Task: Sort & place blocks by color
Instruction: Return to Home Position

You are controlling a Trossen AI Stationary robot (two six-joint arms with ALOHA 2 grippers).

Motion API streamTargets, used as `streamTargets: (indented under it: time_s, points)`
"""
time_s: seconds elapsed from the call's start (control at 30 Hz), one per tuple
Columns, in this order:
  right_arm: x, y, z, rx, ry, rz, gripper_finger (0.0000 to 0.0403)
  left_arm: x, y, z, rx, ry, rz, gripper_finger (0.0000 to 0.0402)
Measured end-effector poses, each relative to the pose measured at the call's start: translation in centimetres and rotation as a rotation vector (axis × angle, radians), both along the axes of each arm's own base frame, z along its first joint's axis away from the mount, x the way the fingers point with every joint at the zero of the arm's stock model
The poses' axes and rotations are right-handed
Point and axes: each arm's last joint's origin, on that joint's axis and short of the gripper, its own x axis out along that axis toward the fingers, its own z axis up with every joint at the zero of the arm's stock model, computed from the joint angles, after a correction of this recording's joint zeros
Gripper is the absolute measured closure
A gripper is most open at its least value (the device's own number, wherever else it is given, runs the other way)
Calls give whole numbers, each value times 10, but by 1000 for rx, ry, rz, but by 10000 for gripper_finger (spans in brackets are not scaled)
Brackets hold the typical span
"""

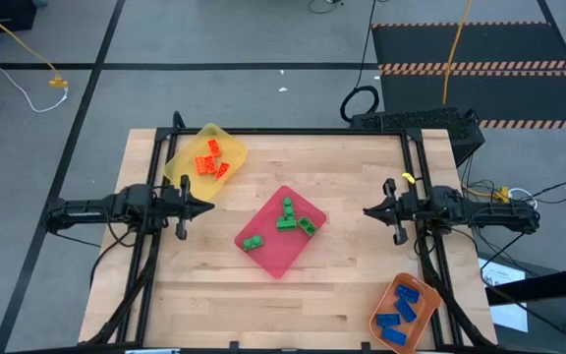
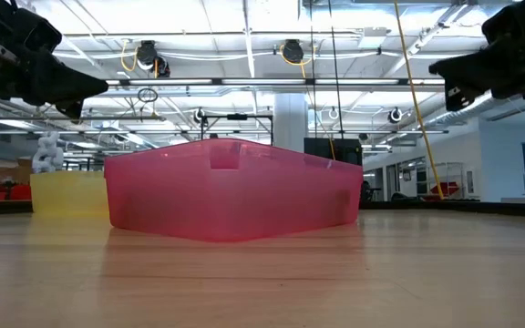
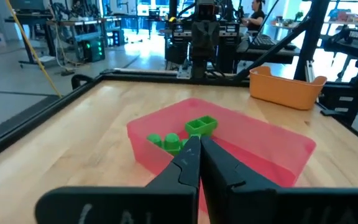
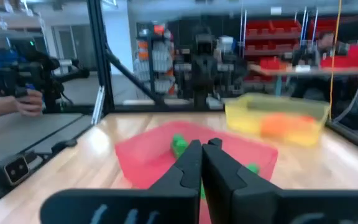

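Left gripper (image 1: pixel 208 206) hovers above the wooden table (image 1: pixel 342 285), its two dark fingers pressed together at the tips and holding nothing; the left wrist view shows the left gripper (image 3: pixel 197 140) with only a thin seam between the fingers. Right gripper (image 1: pixel 367 211) faces it from the opposite side, also raised above the table, also closed and empty, and the right wrist view shows its fingers meeting at the tip (image 4: pixel 202 147)

Straight ahead of both grippers, between their tips and a little nearer the left one, sits a pink-red tray (image 1: pixel 278 258) turned at an angle. Several green blocks (image 1: pixel 287 222) lie inside it, one apart from the others near a corner of the tray

Just beside the left gripper's fingertips, off to one side, is a yellow tray (image 1: pixel 187 147) holding a cluster of orange blocks (image 1: pixel 210 160). From the right gripper this tray lies beyond the pink-red one

Well apart from the right gripper, off to its other side and back alongside its arm, an orange tray (image 1: pixel 414 283) sits at a corner of the table. Several blue blocks (image 1: pixel 399 313) lie in it

Each colour of block is in a tray of its own, and none shows on the bare table
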Motion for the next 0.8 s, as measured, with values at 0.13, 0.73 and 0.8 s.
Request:
streamTargets:
  time_s: [0.13, 0.73, 0.8]
  points:
    - [0, 0, -1, 17, 13, -3, 403, 0, 0, 0, 3, 1, 0, 384]
    - [0, 0, -1, 17, 17, -3, 403, 0, 0, 1, 2, -15, 1, 380]
    - [0, 0, -1, 17, 17, -2, 403, 0, 0, 1, 1, -16, 1, 380]
